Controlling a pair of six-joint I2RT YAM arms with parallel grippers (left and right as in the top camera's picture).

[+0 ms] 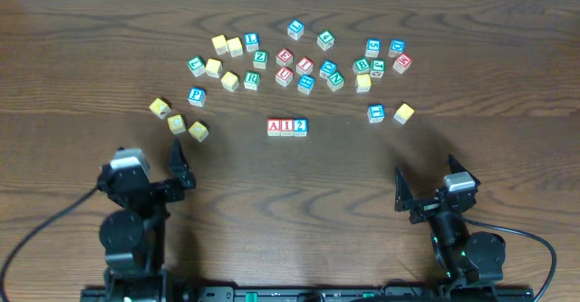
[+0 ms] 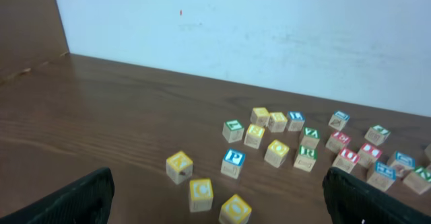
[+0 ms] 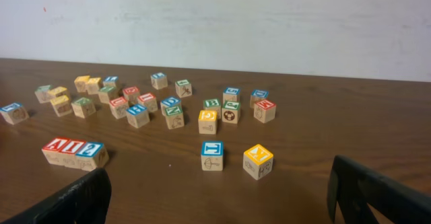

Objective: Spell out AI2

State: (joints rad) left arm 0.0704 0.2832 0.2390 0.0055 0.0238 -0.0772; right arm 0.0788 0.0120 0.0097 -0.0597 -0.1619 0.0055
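Observation:
Three blocks stand in a touching row at the table's middle: a red A (image 1: pixel 275 127), a red I (image 1: pixel 287 127) and a blue 2 (image 1: pixel 300 127). The row also shows at the left of the right wrist view, A (image 3: pixel 54 150), I (image 3: pixel 72 151), 2 (image 3: pixel 91 153). My left gripper (image 1: pixel 178 170) is open and empty at the near left, its fingers framing the left wrist view (image 2: pixel 215 200). My right gripper (image 1: pixel 400 191) is open and empty at the near right, well back from the row (image 3: pixel 215 197).
Many loose letter blocks lie scattered across the far half of the table (image 1: pixel 299 62). Three yellow blocks (image 1: pixel 177 121) sit near the left gripper. A blue T block (image 1: pixel 376 113) and a yellow block (image 1: pixel 404 112) sit ahead of the right gripper.

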